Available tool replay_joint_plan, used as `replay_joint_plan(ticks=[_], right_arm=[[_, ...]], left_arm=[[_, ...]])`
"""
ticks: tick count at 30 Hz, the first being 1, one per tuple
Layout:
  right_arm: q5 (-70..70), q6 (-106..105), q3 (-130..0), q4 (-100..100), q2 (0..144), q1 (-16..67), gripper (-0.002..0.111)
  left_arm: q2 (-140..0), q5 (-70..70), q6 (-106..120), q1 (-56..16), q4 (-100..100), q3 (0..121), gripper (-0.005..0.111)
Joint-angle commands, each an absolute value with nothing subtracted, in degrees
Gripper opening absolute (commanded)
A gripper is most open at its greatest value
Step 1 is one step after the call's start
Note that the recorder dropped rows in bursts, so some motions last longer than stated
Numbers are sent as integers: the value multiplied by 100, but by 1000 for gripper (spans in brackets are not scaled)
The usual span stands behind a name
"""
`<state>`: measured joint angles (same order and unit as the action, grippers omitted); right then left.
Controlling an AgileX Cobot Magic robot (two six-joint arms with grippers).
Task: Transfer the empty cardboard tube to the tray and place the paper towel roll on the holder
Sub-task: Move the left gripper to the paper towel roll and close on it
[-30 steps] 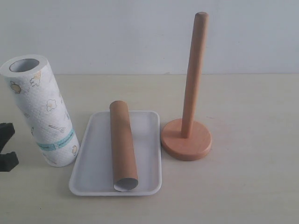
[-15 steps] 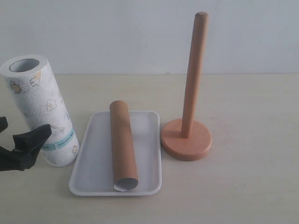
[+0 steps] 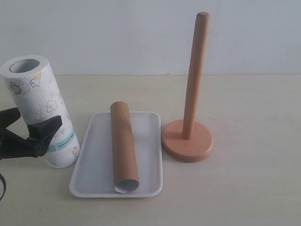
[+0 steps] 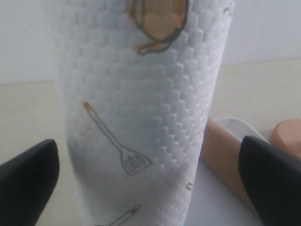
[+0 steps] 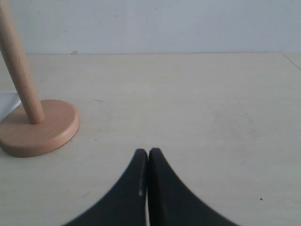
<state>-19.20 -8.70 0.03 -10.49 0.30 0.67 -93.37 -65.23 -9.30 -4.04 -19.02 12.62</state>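
Count: one table, one holder, one roll, one tray, one tube and two claws are showing.
Table: a pale, matt, flat top is carrying everything, with a plain white wall behind it.
Holder: smooth reddish-brown wood. A slim, round-topped post is rising from a thick round disc, and it is standing bare on the table just right of the tray. Whether disc and tray are touching, I cannot tell.
Roll: a fat white paper cylinder is standing on end just left of the tray, hollow core facing up. Its quilted embossing is showing clearly in the left wrist view, along with small line drawings of kitchen tools and a teal band is showing low down in the exterior view.
Tray: a shallow, smooth white rectangle with rounded corners and a low rim is lying flat between roll and holder.
Tube: a slim, plain brown cardboard cylinder is lying lengthwise in the tray, reaching almost from rim to rim, its pale open end facing the camera.
Left claw: black and spread wide, its fingers are straddling the roll's lower half, with a gap showing on each side.
Right claw: black, its tips pressed together on nothing, it is hovering over bare table to the right of the holder.
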Motion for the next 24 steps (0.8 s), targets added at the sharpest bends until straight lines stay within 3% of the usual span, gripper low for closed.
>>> replay_joint_plan(ticks=[1,24], right_arm=[[-1868,-891,0,-993,0,46,0],[-1868,-891,0,-993,0,46,0]], left_arm=[[-9589,-6601,-786,-404,-2180,1498,96],[-9929,-6113,-762,-404,-2012,2174,96]])
